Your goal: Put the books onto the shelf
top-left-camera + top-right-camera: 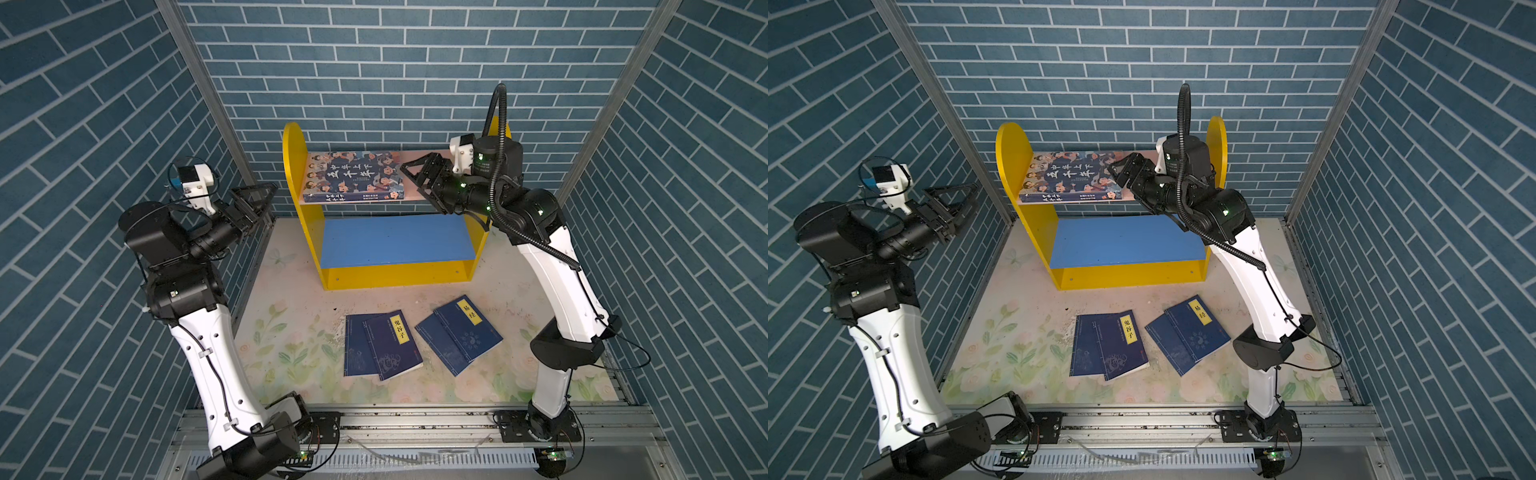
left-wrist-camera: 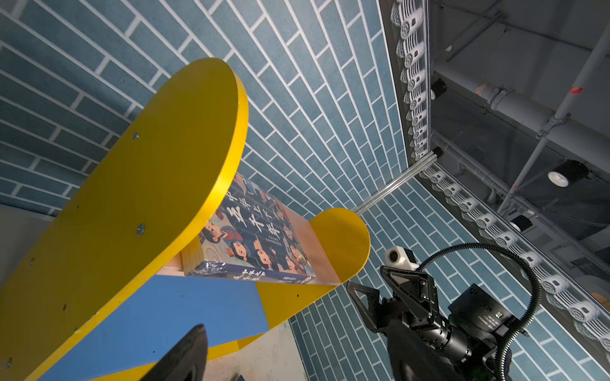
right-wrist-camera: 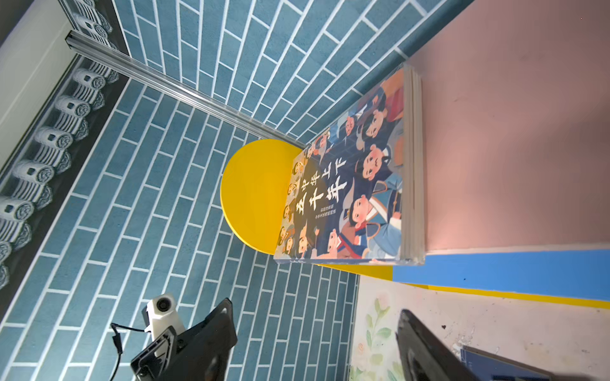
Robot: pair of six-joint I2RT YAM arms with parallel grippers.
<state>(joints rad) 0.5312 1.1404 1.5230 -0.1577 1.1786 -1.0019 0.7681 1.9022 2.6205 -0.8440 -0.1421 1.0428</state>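
Note:
The shelf stands at the back of the floor. A thick book with cartoon faces lies flat on its pink upper board. My right gripper is open at the book's right edge, holding nothing. My left gripper hangs open and empty to the left of the shelf's left side panel. Thin navy books lie on the floor in two overlapping pairs, a left pair and a right pair.
Blue brick walls close in the back and both sides. The floor is a flowered mat. A metal rail with both arm bases runs along the front edge. The shelf's blue lower board faces the thin books.

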